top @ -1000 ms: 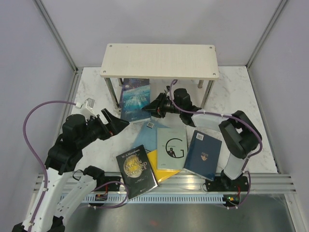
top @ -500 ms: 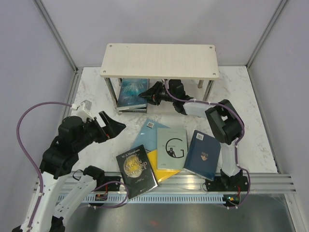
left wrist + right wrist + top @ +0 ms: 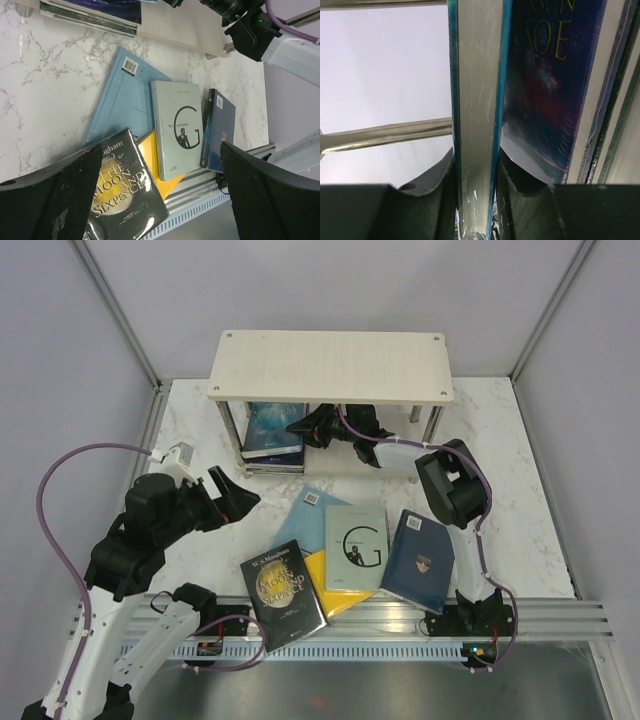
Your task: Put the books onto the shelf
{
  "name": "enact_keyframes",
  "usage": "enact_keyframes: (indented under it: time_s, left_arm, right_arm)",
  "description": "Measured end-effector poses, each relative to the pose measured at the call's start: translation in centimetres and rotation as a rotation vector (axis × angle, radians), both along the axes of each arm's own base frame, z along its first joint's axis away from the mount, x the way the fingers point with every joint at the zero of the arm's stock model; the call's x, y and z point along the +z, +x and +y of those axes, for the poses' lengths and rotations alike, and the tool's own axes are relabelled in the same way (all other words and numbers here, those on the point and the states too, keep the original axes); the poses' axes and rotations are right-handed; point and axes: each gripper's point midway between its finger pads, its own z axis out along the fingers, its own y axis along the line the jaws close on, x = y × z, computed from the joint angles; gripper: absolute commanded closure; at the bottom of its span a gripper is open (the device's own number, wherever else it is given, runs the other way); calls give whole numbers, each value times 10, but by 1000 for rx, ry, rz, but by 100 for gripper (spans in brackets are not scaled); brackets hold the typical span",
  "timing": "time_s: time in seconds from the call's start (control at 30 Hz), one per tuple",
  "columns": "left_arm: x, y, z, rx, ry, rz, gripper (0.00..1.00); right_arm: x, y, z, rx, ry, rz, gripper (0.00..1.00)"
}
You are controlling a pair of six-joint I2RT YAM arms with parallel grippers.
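The shelf (image 3: 330, 365) stands at the back of the table. My right gripper (image 3: 305, 430) reaches under its top board, shut on a teal book (image 3: 275, 428) above a stack of books (image 3: 270, 462) on the lower tier. In the right wrist view the teal book's page edge (image 3: 477, 100) is pinched between both fingers (image 3: 440, 185), with a purple galaxy book (image 3: 545, 75) beside it. My left gripper (image 3: 235, 498) hovers open and empty over the left of the table. Loose on the table lie a black book (image 3: 125, 190), a yellow one (image 3: 152, 160), a light blue one (image 3: 125, 100), a white "G" book (image 3: 177, 130) and a navy one (image 3: 220, 130).
The loose books overlap in a fan near the front rail (image 3: 380, 620). The shelf's slim metal posts (image 3: 430, 435) stand at the corners of the boards. Grey walls close in the marble table on three sides. A purple cable (image 3: 60, 510) loops off the left arm.
My right gripper has carried the teal book left and back, under the shelf's top board. The left gripper opened a little wider and drew slightly back.
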Motion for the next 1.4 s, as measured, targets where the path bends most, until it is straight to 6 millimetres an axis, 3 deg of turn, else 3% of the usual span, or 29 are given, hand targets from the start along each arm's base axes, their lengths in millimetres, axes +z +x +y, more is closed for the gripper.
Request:
enact_keyframes:
  time_s: [0.03,0.07,0.13,0.27,0.33,0.37,0.63,0.8,0.9,1.07,1.27,1.33,1.4]
  left_arm:
    - [-1,1,0,0,6,3,0]
    - [-2,2,0,1,12,7,0]
    - [-5,5,1,3,22,13,0]
    - [-7,10,0,2,32,18,0]
    - [-7,12,-1,0,37,19,0]
    - [-8,14,-2,-1,39,20,0]
    - [-9,16,-3,-2,42,22,0]
    - [-11,16,-3,-3,41,20,0]
    - [-20,16,-3,-4,48,41,0]
    - [-35,15,-3,-7,57,76,0]
    - [-63,8,-5,-3,47,154,0]
    - [-68,6,-6,-2,38,170,0]
    - [-69,5,-6,0,28,176,0]
  right_arm:
    - [0,0,0,1,-1,0,73]
    - [-1,0,0,2,-3,-2,53]
    - [-1,-1,0,5,-6,-1,32]
    - [-7,-5,0,22,-30,-4,16]
    - [-8,-8,-2,27,-52,-2,13]
    - [-6,-10,-3,28,-69,-8,6]
    - [7,-20,-33,-3,-227,-15,2]
    - [-10,-28,-60,-25,-343,23,2]
    - [-16,-46,-76,-16,-391,42,2]
    - [-17,-102,-85,77,-436,30,2]
    - [-6,-193,-37,334,-407,-95,4]
    - [-14,-222,-24,413,-396,-104,5]
    - [-29,-237,-23,450,-410,-80,5]
